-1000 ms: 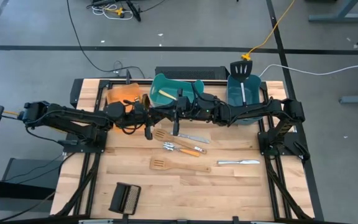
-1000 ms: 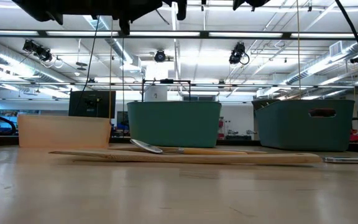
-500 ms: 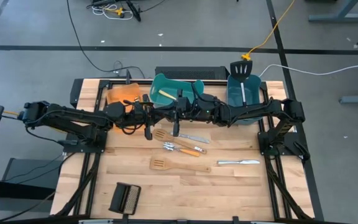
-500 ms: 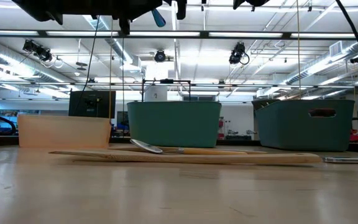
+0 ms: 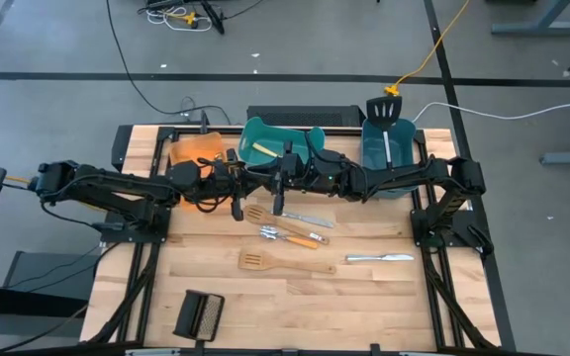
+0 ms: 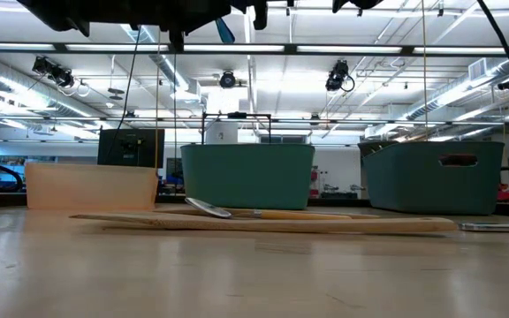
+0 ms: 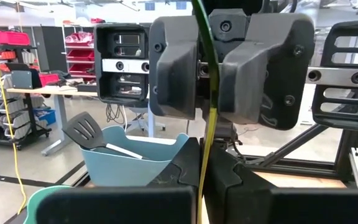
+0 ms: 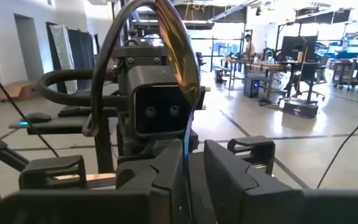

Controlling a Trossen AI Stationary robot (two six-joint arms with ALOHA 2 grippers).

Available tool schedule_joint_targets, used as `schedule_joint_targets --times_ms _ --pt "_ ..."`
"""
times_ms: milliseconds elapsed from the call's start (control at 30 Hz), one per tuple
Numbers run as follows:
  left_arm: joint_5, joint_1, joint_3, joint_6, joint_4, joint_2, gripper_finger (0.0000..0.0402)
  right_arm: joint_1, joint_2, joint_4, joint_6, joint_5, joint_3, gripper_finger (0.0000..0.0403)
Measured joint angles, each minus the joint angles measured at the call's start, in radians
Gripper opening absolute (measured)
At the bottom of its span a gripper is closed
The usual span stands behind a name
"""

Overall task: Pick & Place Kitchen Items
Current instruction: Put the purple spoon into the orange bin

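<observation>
— Where's the gold spoon (image 8: 178,56)?

— Up in the air, upper middle of the high view, where the two arms meet nose to nose just in front of the lighter teal bin (image 5: 255,129). The left gripper (image 7: 201,169) has it: those fingers (image 7: 182,171) are pressed together on the thin handle, and the spoon stands upright between them, edge-on to that wrist camera.

— And the right gripper (image 8: 188,169)?

— Facing the left one, right up against it. The spoon's bowl rises straight in front of its camera. Its fingers (image 8: 229,174) stand a little apart; the handle lies against one of them, and I see a dark gap on the other side.

— What's left on the table (image 5: 364,307)?

— One wooden slotted spatula (image 5: 257,214) just under the grippers, another wooden spatula (image 5: 270,262) lower in the middle. A silver table knife (image 5: 379,258) lies to the right of that one, and a second knife (image 5: 310,221) sits near the centre, with a few small utensils (image 5: 287,235) bunched beside it; I can't tell them apart.

— The black slotted spatula (image 5: 384,109)?

— Standing in the darker teal bin (image 5: 369,153), upper right, its head poking over the far rim. The orange bin (image 5: 191,150) is to the left of the lighter teal one, and the black ribbed block (image 5: 198,314) lies at the lower left.
</observation>
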Motion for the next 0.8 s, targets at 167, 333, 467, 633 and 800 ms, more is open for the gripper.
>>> schedule_joint_targets --times_ms 167,333,467,633,800 --pt "-0.006 0.000 0.000 0.000 -0.014 -0.006 0.0005 -0.001 0.000 0.000 -0.016 0.001 0.000 0.0078" --pt "-0.052 0.000 -0.001 0.001 -0.091 -0.044 0.0005 -0.006 -0.017 -0.053 -0.017 0.026 0.000 0.0079" --pt "-0.077 -0.002 -0.001 0.001 -0.156 -0.093 0.0005 -0.010 -0.049 -0.118 -0.034 0.090 0.000 0.0079" --pt "-0.114 -0.001 -0.001 0.000 -0.277 -0.168 0.0005 -0.009 -0.086 -0.202 -0.044 0.145 0.000 0.0080" --pt "-0.223 0.002 -0.001 -0.039 -0.459 -0.265 0.0005 -0.009 -0.098 -0.263 -0.044 0.159 0.000 0.0080"
